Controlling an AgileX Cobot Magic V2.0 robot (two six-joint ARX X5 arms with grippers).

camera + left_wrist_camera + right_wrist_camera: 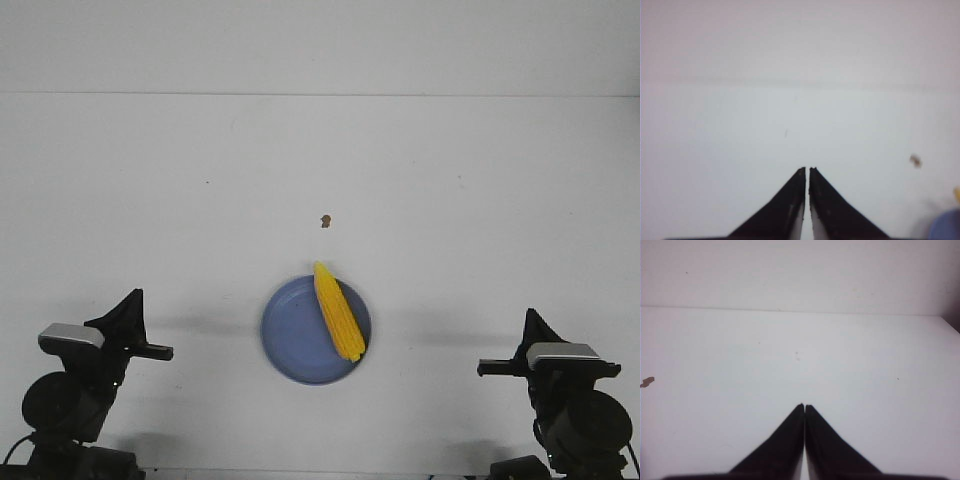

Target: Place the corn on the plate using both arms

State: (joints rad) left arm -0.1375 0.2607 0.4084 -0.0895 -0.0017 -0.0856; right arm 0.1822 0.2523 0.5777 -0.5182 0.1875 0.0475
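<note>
The yellow corn (338,312) lies on the right part of the blue plate (290,335), its pointed end over the far rim. My left gripper (133,300) is shut and empty at the near left, well apart from the plate. My right gripper (530,320) is shut and empty at the near right. In the left wrist view the gripper (807,169) points over bare table, with a sliver of the plate (947,225) and a bit of the corn (957,194) at the edge. In the right wrist view the gripper (804,406) points over bare table.
A tiny brown speck (325,220) lies on the white table (150,200) beyond the plate; it also shows in the left wrist view (915,160) and the right wrist view (647,382). The table's far edge meets a white wall.
</note>
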